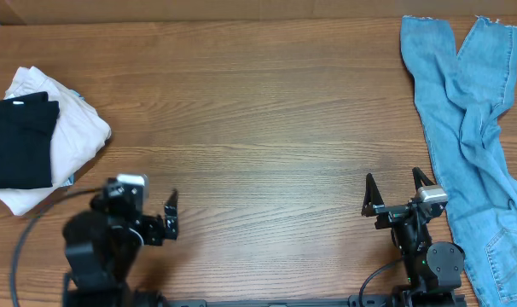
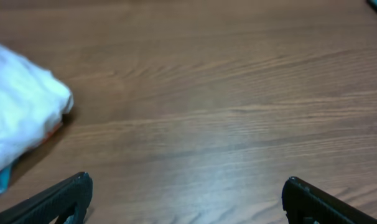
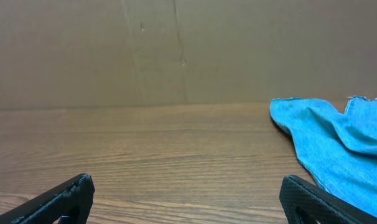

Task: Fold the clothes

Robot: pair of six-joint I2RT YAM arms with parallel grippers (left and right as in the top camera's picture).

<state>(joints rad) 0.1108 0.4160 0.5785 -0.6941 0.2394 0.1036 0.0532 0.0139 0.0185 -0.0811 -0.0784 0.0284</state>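
Observation:
The clothes, a black garment (image 1: 18, 141), lie folded at the far left of the table on top of a white cloth bundle (image 1: 75, 128). My left gripper (image 1: 171, 215) is raised near the front edge, to the right of and nearer the front than that pile, open and empty. In the left wrist view its fingers (image 2: 64, 196) frame bare wood, and the black garment is out of view there. My right gripper (image 1: 393, 177) stands open and empty at the front right, with only table between its fingertips (image 3: 310, 196).
Light blue denim jeans (image 1: 472, 136) lie spread along the right edge, close to the right arm, and show as jeans (image 3: 338, 137) in the right wrist view. The white bundle (image 2: 20, 118) fills the left of the left wrist view. A brown cardboard wall (image 3: 176, 50) backs the table.

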